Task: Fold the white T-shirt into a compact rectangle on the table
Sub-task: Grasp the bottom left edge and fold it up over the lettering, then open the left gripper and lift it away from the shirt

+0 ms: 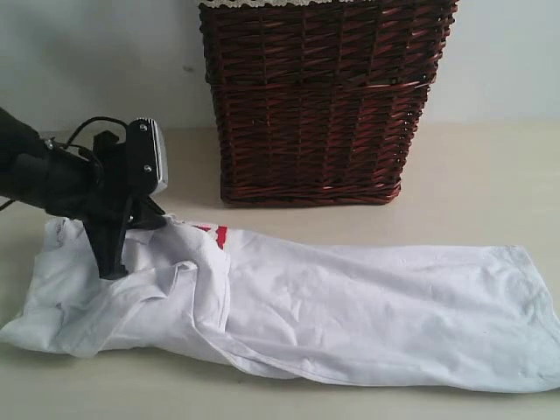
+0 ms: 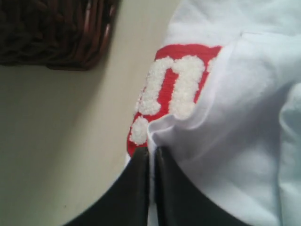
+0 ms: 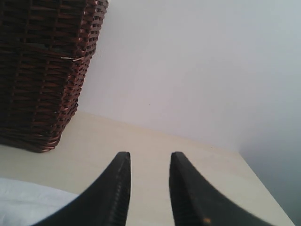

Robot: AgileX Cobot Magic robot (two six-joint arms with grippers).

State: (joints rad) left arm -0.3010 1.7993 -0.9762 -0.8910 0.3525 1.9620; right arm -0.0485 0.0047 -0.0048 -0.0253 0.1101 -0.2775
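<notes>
- Back wall: plain off-white, evenly lit, with one small dark mark left of the basket.
- Dark brown wicker basket: stands upright on the table near the wall. A strip of pale lace trim shows at its top rim.
- Table: matte cream-beige and smooth, runs back to the wall.
- Right wrist view: past the table's far edge there's a dim grey area, can't tell if it's wall or floor.
- Light: soft and diffuse, with a faint shadow at the basket's base.

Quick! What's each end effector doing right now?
Left end effector: closed, pinching the white T-shirt.
Right end effector: open, holding nothing.
</notes>
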